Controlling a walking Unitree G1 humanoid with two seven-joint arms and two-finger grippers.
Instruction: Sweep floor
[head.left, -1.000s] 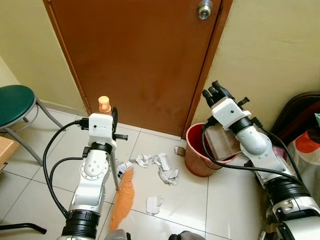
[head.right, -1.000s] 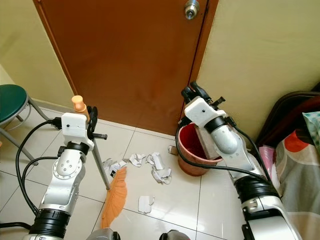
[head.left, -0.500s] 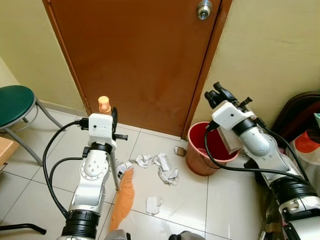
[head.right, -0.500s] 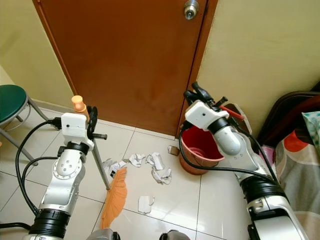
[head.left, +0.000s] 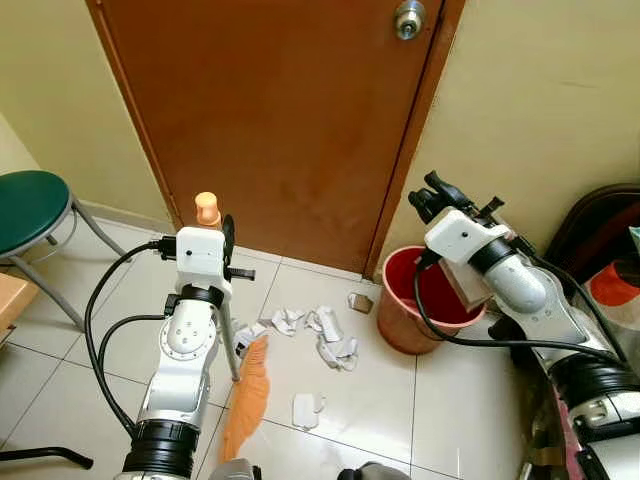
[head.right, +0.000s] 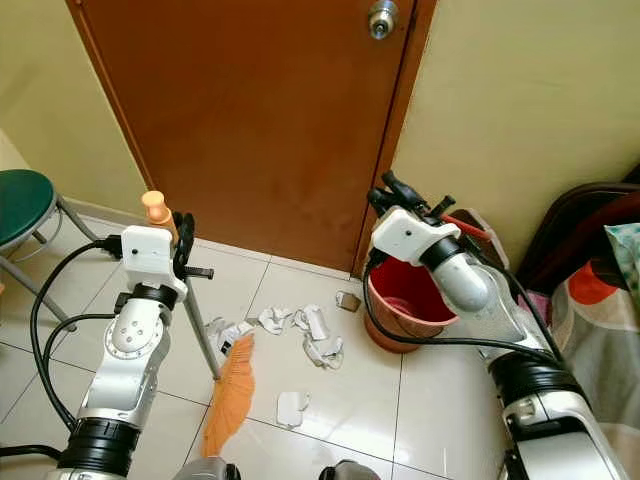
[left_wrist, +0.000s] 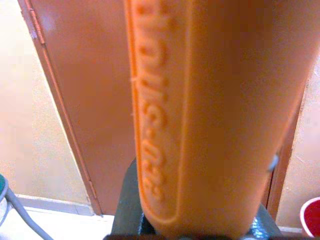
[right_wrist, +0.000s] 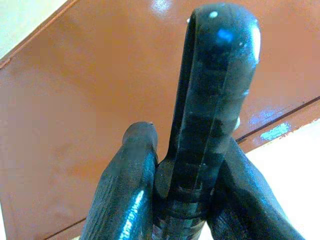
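The left tool (head.left: 215, 235) is clamped on the broom (head.left: 245, 385) just below its orange handle tip; the handle stands near upright and the orange bristles rest on the tiled floor (head.left: 440, 400) before the door (head.left: 280, 120). The crumpled paper scraps (head.left: 325, 335) lie on the floor just beside the bristles, between them and the red bucket (head.left: 420, 310) at the door's corner. The right tool (head.left: 437, 195) is closed around a dark handle, apparently a dustpan's, above the bucket. For an effective stroke, the bristles should stay flat on the floor and draw the scraps together in short passes; a steep tilt would likely skip over them.
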